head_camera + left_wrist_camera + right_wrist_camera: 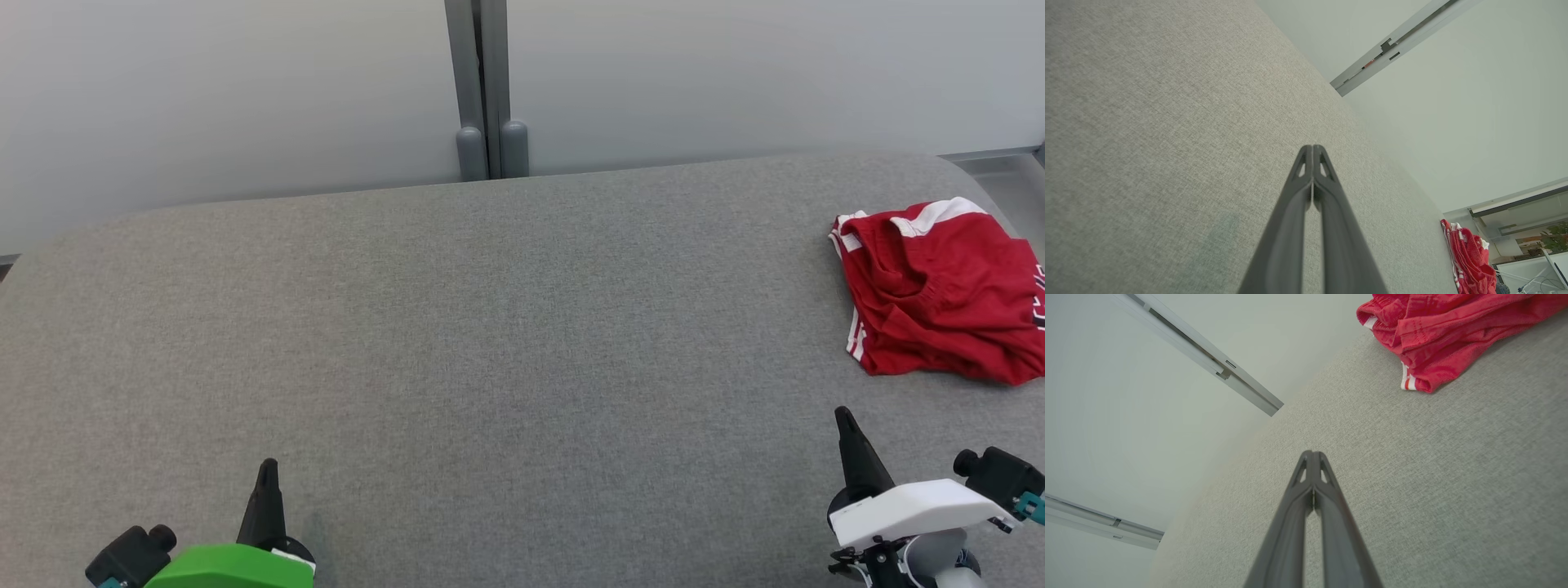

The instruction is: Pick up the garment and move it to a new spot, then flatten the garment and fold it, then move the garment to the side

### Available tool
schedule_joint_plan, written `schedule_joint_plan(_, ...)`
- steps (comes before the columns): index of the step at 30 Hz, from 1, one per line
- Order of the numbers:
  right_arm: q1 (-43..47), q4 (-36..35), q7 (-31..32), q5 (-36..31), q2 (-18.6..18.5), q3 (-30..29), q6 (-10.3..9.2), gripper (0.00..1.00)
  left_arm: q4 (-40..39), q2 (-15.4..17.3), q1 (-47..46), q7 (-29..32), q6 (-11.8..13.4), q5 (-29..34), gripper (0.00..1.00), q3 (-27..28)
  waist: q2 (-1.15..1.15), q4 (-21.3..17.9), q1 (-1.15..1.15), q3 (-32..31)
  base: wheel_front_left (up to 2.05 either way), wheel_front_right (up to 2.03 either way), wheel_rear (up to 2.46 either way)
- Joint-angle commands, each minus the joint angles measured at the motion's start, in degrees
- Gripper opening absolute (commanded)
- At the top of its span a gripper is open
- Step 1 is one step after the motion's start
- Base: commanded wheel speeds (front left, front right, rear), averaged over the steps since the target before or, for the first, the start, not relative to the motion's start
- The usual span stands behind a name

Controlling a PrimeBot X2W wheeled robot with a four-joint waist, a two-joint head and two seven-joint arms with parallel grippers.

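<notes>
The garment (939, 290) is a crumpled red piece with white stripes, lying at the far right of the grey fabric surface (490, 343). The same red heap shows in the right wrist view (1445, 330) and small in the left wrist view (1470, 257). My right gripper (842, 416) is shut with nothing in it, near the front edge, a short way in front of the garment and apart from it. At the lower left, far from the garment, my left gripper (268, 467) is shut and holds nothing. Both pairs of fingertips meet in the wrist views (1312, 148) (1311, 453).
A pale wall with a grey vertical post (486, 90) runs behind the surface. The surface's right edge curves away just past the garment. Office furniture and a plant (1555, 241) show beyond that edge in the left wrist view.
</notes>
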Motion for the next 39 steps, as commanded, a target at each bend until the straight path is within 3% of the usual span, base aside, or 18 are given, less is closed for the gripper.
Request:
schedule_joint_plan(1, -1.5, -1.0, 0.5, 2.0, -0.4, -0.3, -0.03, 0.0, -0.9, 0.5, -1.8, 0.4, -0.4, -1.8, 0.0, 0.5, 0.0, 0.0, 0.0, 0.0, 0.0, 0.0, 0.0)
schedule_joint_plan(39, -2.5, -3.0, 6.6, 25.1, -0.5, -2.1, -0.04, 0.0, -1.8, 0.6, -5.3, 6.5, -1.0, -22.1, 0.0, 4.7, 0.0, -0.3, 0.0, 0.5, 0.0, 0.0, 0.0)
